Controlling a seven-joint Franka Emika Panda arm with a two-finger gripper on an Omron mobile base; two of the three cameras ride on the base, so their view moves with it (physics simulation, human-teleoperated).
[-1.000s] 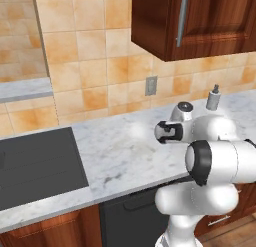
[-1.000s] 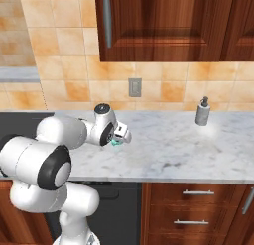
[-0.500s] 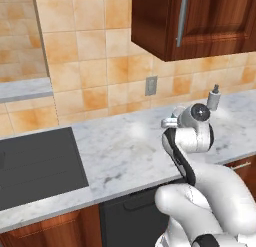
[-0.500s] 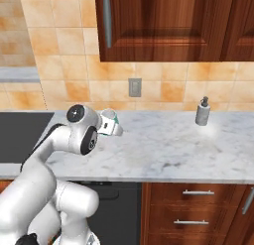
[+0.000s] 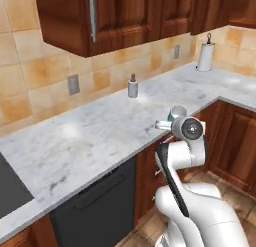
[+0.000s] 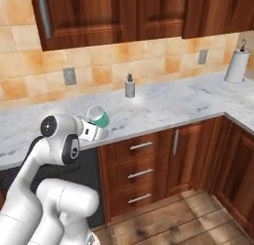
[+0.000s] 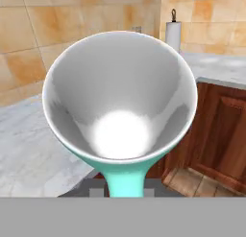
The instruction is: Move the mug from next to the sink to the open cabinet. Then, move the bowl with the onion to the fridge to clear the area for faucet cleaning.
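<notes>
Mug [image 6: 98, 116] in closed claw [image 6: 91, 130], tilted.

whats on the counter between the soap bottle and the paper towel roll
Nothing: bare marble counter runs from the soap bottle to the paper towel roll, seen in both base views.

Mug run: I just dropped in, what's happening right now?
The arm is carrying the teal mug in its gripper, jaws shut on it, held beside the marble counter rather than resting on it. The hand view looks straight into the mug's white inside. A soap dispenser and a paper towel roll stand on the counter. The mug is not yet in any cabinet.
</notes>
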